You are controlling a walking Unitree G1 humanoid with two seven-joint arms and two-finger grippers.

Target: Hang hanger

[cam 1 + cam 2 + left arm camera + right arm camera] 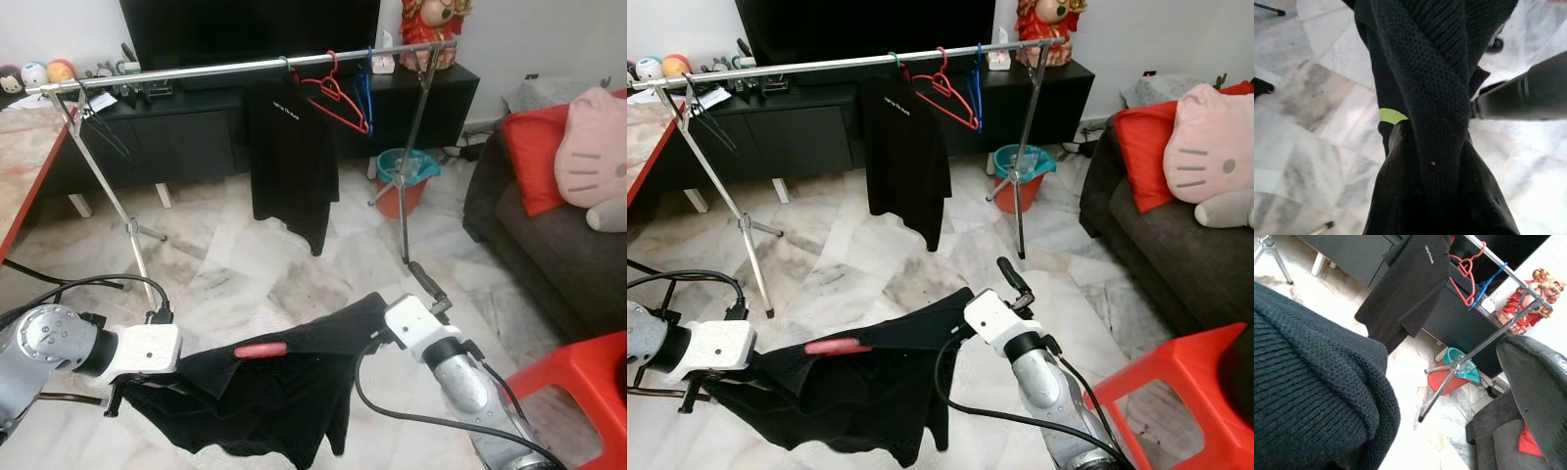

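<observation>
Both grippers spread a black knit garment (265,401) on its red hanger (261,350) low at 6 o'clock, keeping it open for the rail (245,67) at 12. The left gripper (118,397) pinches fabric; the right gripper (428,279) stands wide, knit draped over 1 finger.

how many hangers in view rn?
5 at least. Green hook carrying the black T-shirt, red hanger and blue hanger empty on the rail, pink-red one in the black garment, dark one at the rail's left end. Others may be hidden.
</observation>
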